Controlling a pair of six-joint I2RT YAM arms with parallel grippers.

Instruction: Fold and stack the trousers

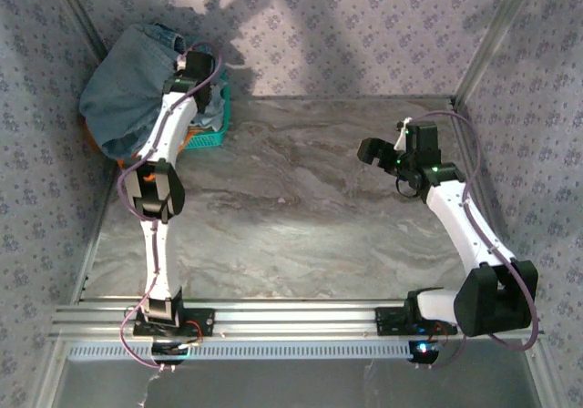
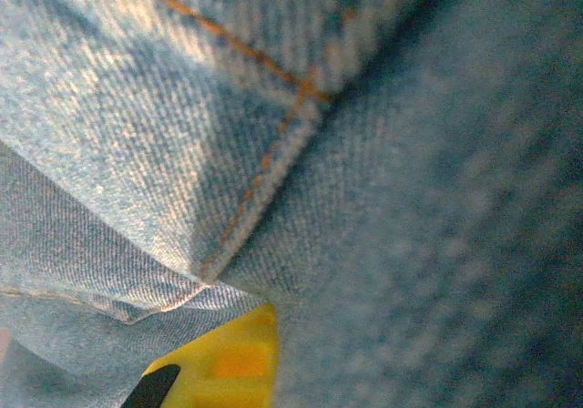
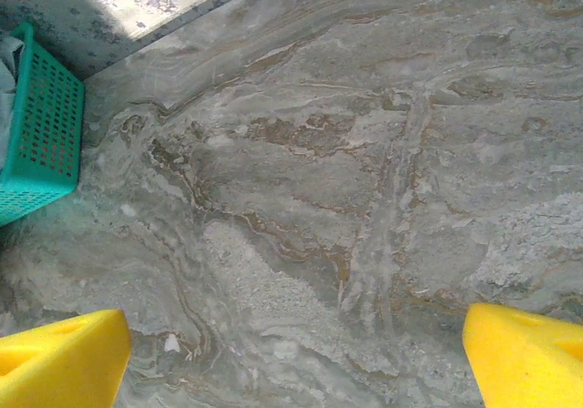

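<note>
**At the far-left corner, the left claw bites into denim**

Over at the back-left corner, your left gripper (image 1: 185, 62) is buried in the faded mid-blue denim trousers (image 1: 123, 98), jaws pressed together on the cloth. From its wrist camera you get twill and an orange-stitched seam (image 2: 273, 144) right up against the lens, with one yellow finger pad (image 2: 232, 362) peeking out below (its partner is hidden by the fabric). The trousers hang in a bunched heap over the teal plastic mesh basket (image 1: 214, 127), against the patterned wall. Your right gripper (image 1: 387, 144) hovers above the grey marbled tabletop (image 1: 291, 208) on the right side, well apart from the denim, with its yellow fingers (image 3: 64, 358) spread wide and nothing between them.
</note>
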